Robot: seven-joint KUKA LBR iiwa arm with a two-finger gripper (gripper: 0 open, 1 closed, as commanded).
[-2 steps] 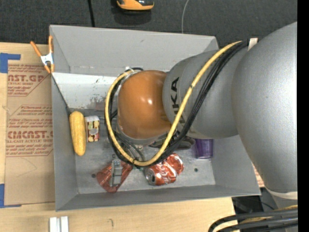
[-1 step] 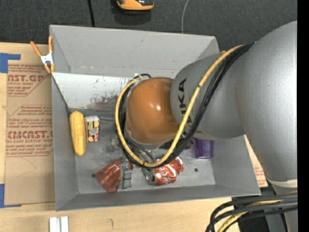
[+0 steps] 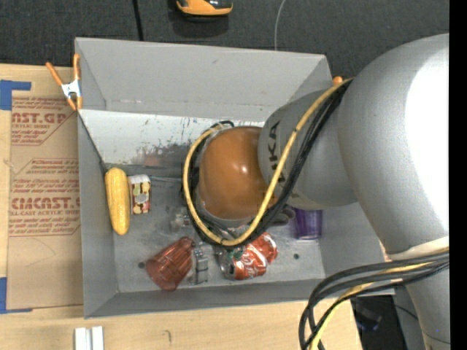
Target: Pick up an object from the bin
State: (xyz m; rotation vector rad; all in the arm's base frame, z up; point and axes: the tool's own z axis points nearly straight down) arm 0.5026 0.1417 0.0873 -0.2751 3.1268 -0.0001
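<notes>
My gripper (image 3: 202, 261) pokes out from under the orange wrist cover, low over the front of the bin floor. It sits between a red-brown ribbed translucent piece (image 3: 169, 262) on its left and a crumpled red and white soda can on its right. Both lie close against it. I cannot tell whether either is between its parts. A purple cup-like thing (image 3: 308, 223) lies further right, partly hidden by the arm.
A yellow corn cob (image 3: 117, 199) lies upright along the left wall, with a small printed box (image 3: 140, 194) beside it. The arm and its orange cover with looped cables hide the middle and right of the bin.
</notes>
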